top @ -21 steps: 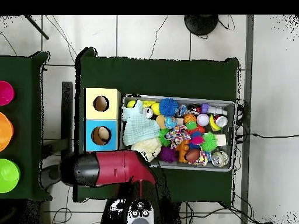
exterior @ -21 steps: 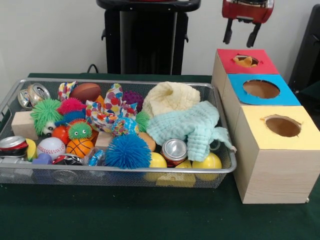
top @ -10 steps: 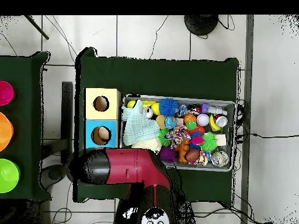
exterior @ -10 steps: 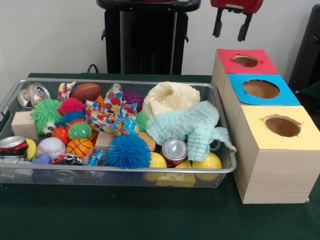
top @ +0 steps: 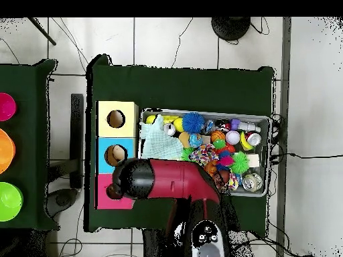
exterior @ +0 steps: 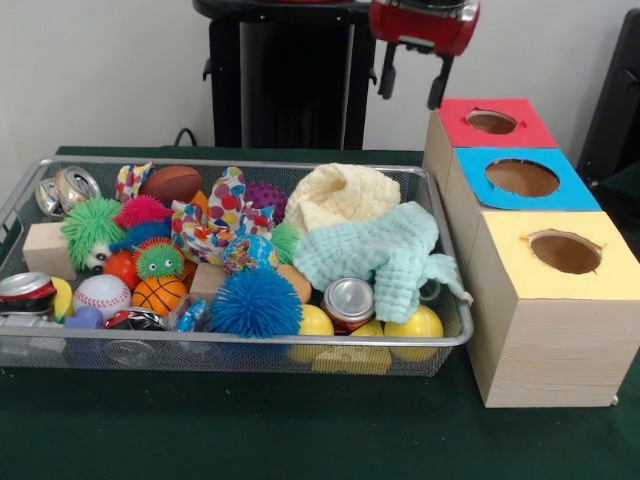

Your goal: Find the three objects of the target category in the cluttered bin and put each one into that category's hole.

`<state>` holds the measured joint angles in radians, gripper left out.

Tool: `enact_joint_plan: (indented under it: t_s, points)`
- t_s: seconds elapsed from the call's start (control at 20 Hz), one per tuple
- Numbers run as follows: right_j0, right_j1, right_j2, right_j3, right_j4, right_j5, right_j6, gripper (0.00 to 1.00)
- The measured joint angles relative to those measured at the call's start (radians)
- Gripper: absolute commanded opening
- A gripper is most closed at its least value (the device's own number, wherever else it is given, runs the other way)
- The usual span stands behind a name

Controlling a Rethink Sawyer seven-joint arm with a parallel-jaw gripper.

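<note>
My gripper (exterior: 412, 84) hangs open and empty, high above the far right end of the wire bin (exterior: 250, 341), just left of the red box (exterior: 535, 132). The red box, a blue box (exterior: 575, 195) and a yellow box (exterior: 520, 300) stand in a row right of the bin, each with a round hole on top. Balls, spiky toys, cans and cloths fill the bin. Nearest below the gripper is a cream cloth (exterior: 343, 195), with a mint cloth (exterior: 385, 250) in front of it. In the overhead view the red arm (top: 171, 181) hides the gripper and the bin's corner.
A silver can (exterior: 348, 300) and yellow balls (exterior: 420, 322) lie at the bin's near right. A blue spiky ball (exterior: 255, 300), basketball (exterior: 158, 293), baseball (exterior: 102, 295) and wooden block (exterior: 45, 250) lie further left. A black stand (exterior: 290, 80) rises behind the bin.
The gripper has moved from above the red box leftward and slightly down, toward the bin. An orange thing seen in the red hole a second ago no longer shows.
</note>
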<state>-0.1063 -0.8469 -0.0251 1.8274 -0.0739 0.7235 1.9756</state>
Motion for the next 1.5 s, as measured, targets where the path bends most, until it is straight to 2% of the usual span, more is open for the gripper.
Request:
enact_joint_plan:
  t_s: [0.3, 0.7, 1.5]
  points:
    - [-0.076, 0.071, 0.009, -0.045, -0.071, -0.027, 0.000, 1.00]
    - [-0.141, 0.134, 0.034, -0.076, -0.127, -0.059, 0.000, 1.00]
    - [-0.167, 0.251, 0.090, -0.097, -0.205, -0.174, 0.000, 1.00]
